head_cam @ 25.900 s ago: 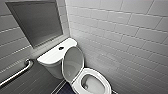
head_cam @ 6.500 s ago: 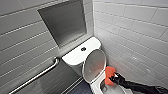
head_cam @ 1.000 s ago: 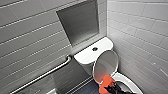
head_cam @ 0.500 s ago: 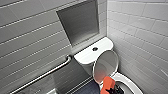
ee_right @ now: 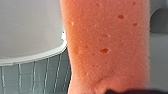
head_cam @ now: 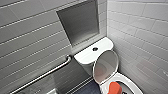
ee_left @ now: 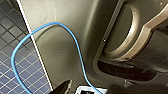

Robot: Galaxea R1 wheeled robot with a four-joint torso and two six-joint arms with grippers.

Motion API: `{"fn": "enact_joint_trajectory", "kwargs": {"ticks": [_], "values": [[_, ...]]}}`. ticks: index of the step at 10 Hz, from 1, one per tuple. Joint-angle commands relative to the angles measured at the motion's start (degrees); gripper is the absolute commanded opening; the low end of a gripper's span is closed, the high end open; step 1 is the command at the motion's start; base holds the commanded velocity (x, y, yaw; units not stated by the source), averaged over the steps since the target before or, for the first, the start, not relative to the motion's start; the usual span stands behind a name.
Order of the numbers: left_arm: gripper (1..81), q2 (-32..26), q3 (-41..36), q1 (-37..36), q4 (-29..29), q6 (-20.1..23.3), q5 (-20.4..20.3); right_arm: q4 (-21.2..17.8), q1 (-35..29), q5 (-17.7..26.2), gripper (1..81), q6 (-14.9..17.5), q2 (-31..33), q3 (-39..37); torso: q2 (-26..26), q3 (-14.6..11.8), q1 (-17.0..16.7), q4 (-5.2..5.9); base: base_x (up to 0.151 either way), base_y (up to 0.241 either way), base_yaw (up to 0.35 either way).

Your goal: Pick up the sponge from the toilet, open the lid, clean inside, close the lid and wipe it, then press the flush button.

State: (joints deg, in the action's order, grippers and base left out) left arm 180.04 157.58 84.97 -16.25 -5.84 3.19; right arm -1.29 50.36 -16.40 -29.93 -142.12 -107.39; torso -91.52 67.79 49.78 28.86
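Head view: the lid (head_cam: pixel 105 65) stands raised, and the sponge (head_cam: pixel 114 88) hangs inside the toilet (head_cam: pixel 131 84) rim. Left wrist view: I cannot tell the left claw's state. Right wrist view: the right claw (ee_right: pixel 124 91) grips the sponge, which is best pressed flat and swept along the bowl wall.

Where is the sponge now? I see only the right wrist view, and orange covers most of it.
Observer: The sponge is over the bowl opening of the toilet.
Operator: Is the lid up?
Observer: Yes, the lid stands raised, in front of the tank.
Operator: And the button?
Observer: The button sits in the middle of the tank top, with nothing on it.
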Motion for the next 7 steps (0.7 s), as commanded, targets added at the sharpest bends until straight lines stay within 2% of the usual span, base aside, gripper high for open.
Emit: {"fn": "enact_joint_trajectory", "kwargs": {"ticks": [1, 7], "values": [[81.1, -0.6, 0.3, 0.8, 0.3, 0.3, 4.7, 1.1, 2.9, 2.6, 1.0, 0.1, 3.8, 3.2, 0.0, 0.0, 0.0, 0.0, 0.0, 0.0, 0.0], [81.1, -0.6, 0.3, 0.8, 0.2, 0.3, 4.7, 1.2, 9.0, -3.2, 1.0, 0.3, 17.5, 16.2, 0.0, 0.0, 0.0, 0.02, 0.0, 0.0, 0.0]]}}
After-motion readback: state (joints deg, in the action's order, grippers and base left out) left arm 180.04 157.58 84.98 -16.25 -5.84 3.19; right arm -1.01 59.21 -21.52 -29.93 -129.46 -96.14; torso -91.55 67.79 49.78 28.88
